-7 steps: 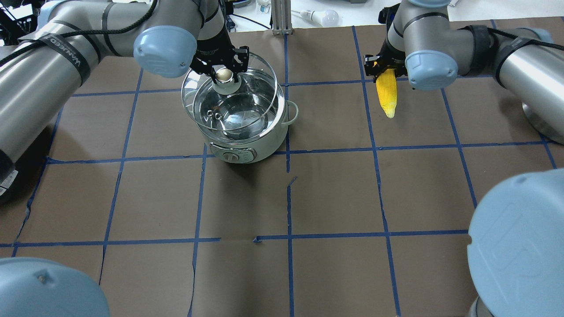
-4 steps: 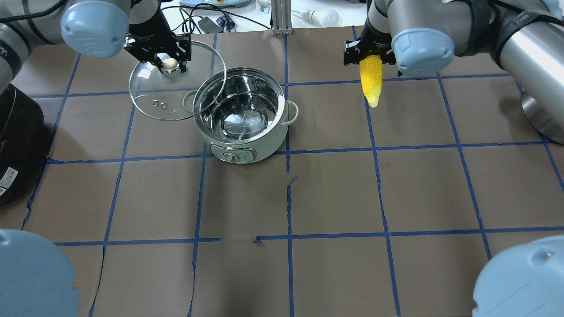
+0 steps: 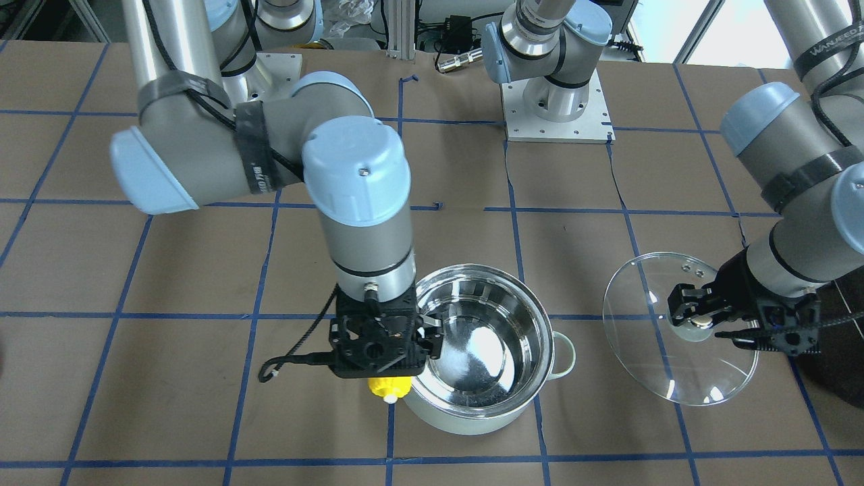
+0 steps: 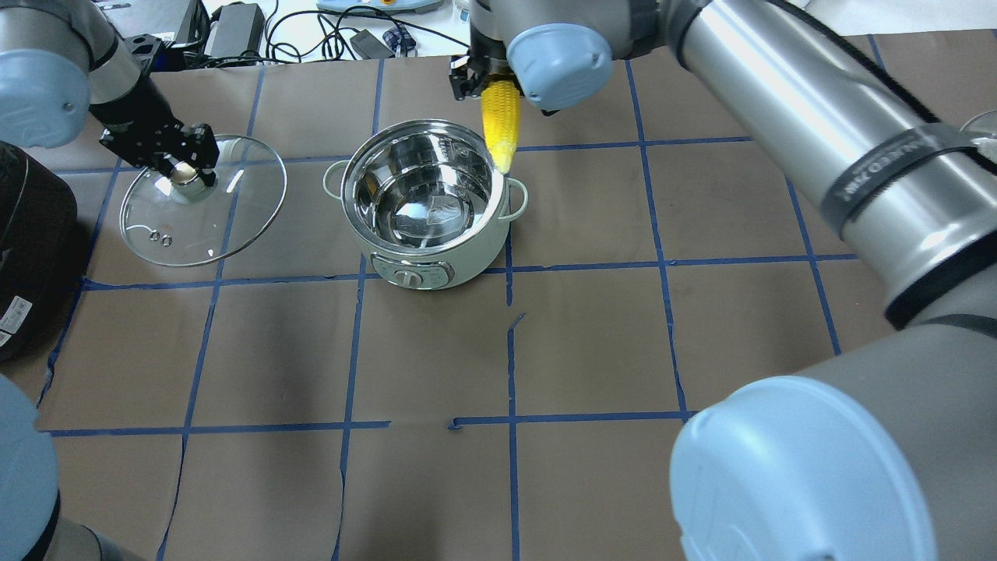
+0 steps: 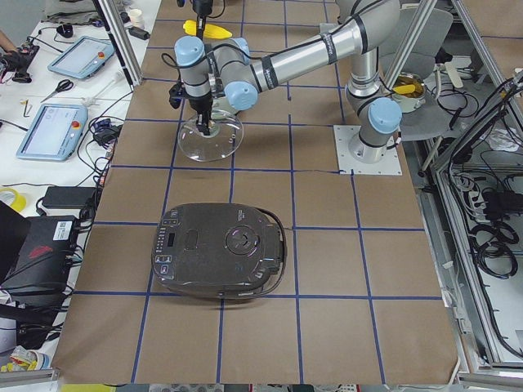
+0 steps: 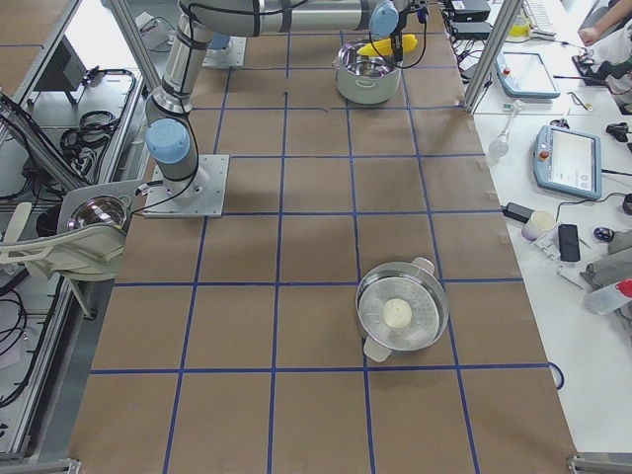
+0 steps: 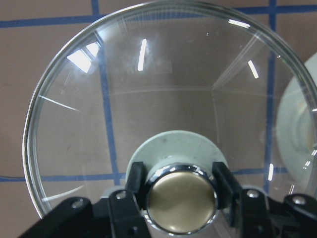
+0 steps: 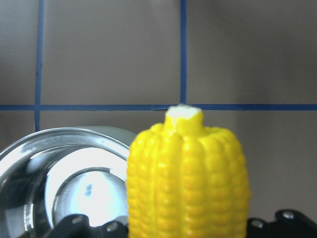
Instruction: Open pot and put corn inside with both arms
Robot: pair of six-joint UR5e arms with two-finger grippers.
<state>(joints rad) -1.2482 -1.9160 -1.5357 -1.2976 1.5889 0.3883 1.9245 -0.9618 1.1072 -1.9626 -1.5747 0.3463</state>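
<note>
The mint-green pot stands open, its steel inside bare; it also shows in the front view. My left gripper is shut on the brass knob of the glass lid and holds it tilted over the table, well to the pot's left. The left wrist view shows the fingers clamped on the knob. My right gripper is shut on the yellow corn, which hangs tip down at the pot's far right rim. In the front view the corn is just outside the rim.
A large black appliance sits at the table's left edge, close to the lid. A steel steamer pan with a white bun stands far down the table on my right. Cables and chargers lie beyond the far edge.
My left arm has lifted the lid off the pot and carried it left. My right arm has carried the corn left, from the right grid square to the pot's rim.
</note>
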